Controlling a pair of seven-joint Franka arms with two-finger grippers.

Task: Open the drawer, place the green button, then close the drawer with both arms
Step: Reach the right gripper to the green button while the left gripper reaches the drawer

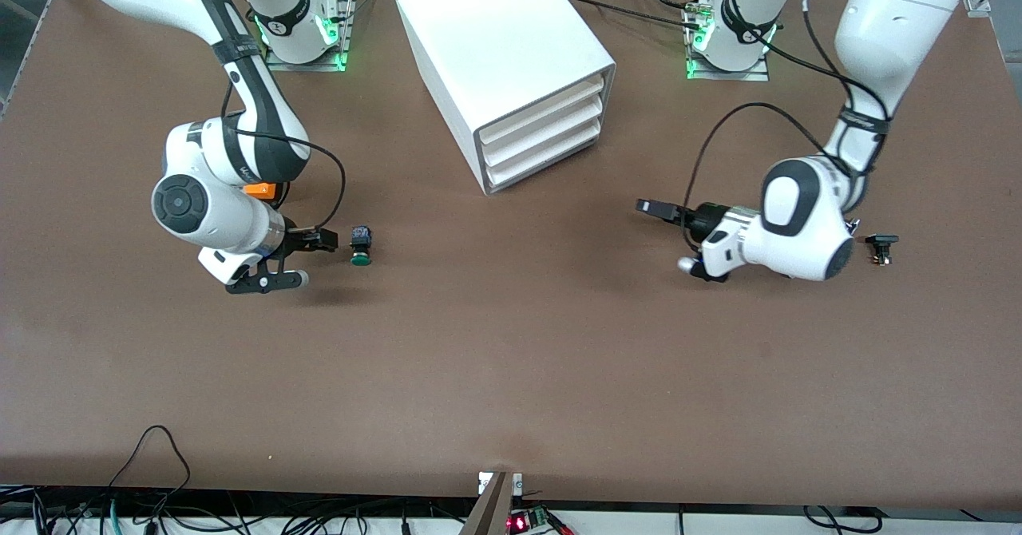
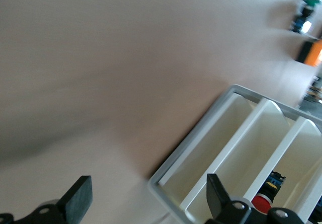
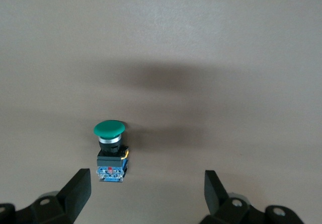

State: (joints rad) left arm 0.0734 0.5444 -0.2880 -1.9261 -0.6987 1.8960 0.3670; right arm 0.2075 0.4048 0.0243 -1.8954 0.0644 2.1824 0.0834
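Observation:
The white cabinet (image 1: 511,64) stands at the robots' end of the table, all three drawers shut. The drawers also show in the left wrist view (image 2: 211,148). The green-capped button (image 1: 361,247) lies on its side on the table toward the right arm's end, and also shows in the right wrist view (image 3: 110,153). My right gripper (image 1: 307,259) is open and well above the table beside the button, which lies just ahead of one finger (image 3: 75,194), not between the fingers. My left gripper (image 1: 667,235) is open and empty, pointing at the cabinet's front from the left arm's end.
An orange cube (image 1: 259,190) lies half hidden under the right arm's wrist. A small black part (image 1: 881,246) lies by the left arm's wrist. Cables hang along the table edge nearest the camera.

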